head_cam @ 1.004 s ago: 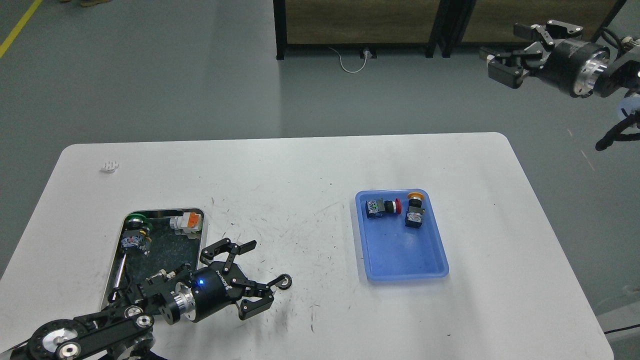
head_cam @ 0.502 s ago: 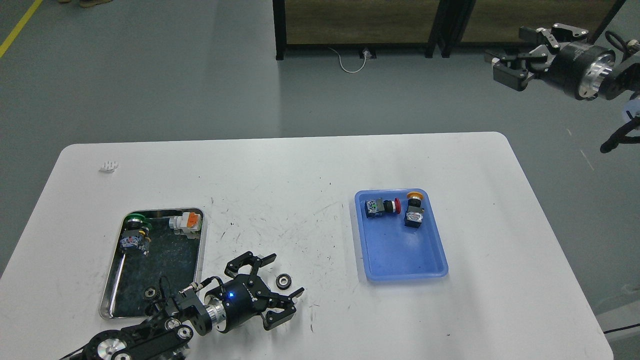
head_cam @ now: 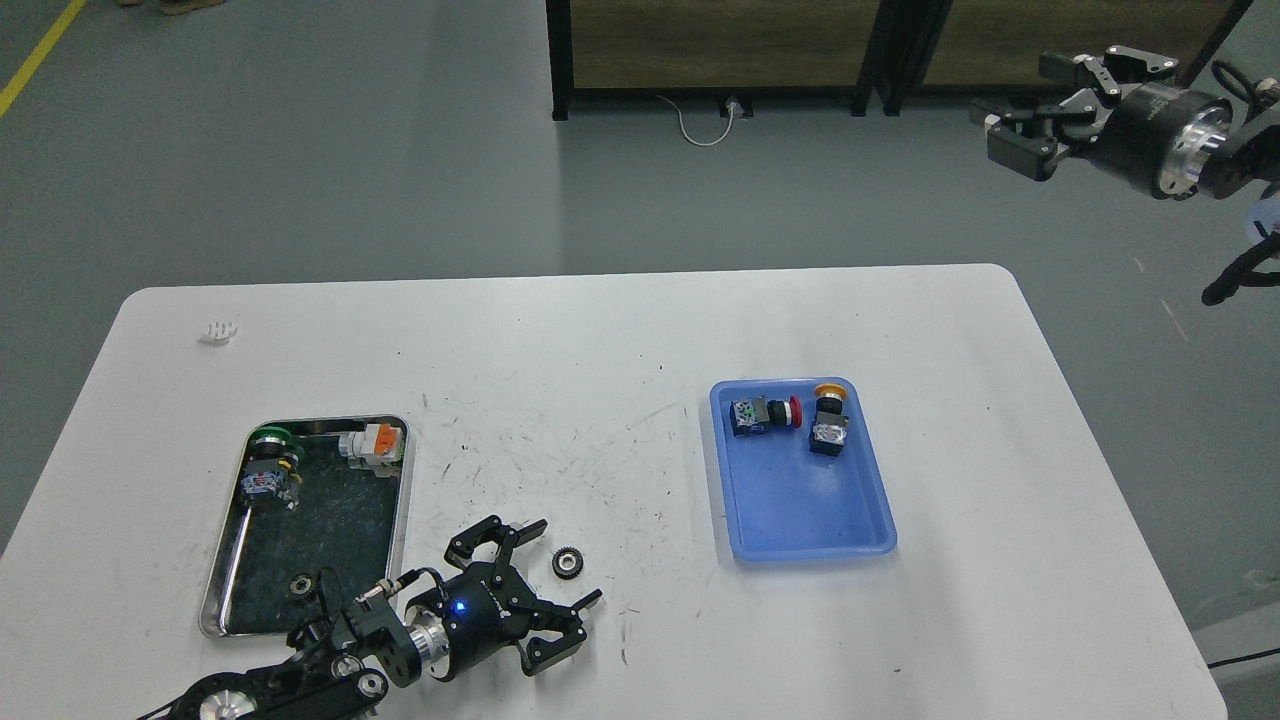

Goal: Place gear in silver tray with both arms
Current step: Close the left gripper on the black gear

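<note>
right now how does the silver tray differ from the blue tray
The silver tray is shiny metal with a dark bottom; the blue tray is matte plastic. The silver one lies at the table's left, near the left gripper; the blue one lies right of centre. Both are rectangular, with parts at their far ends.

Blue tray (head_cam: pixel 760 540) holding two push-button switches (head_cam: pixel 765 413) (head_cam: pixel 829 424), on white table (head_cam: pixel 600 340).

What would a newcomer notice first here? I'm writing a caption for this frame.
Probably the left gripper, low at the table's near edge with fingers spread around a small black gear lying on the white table, just right of the silver tray. Next, the blue tray holding two push-button switches, and the right gripper raised far off at upper right.
</note>
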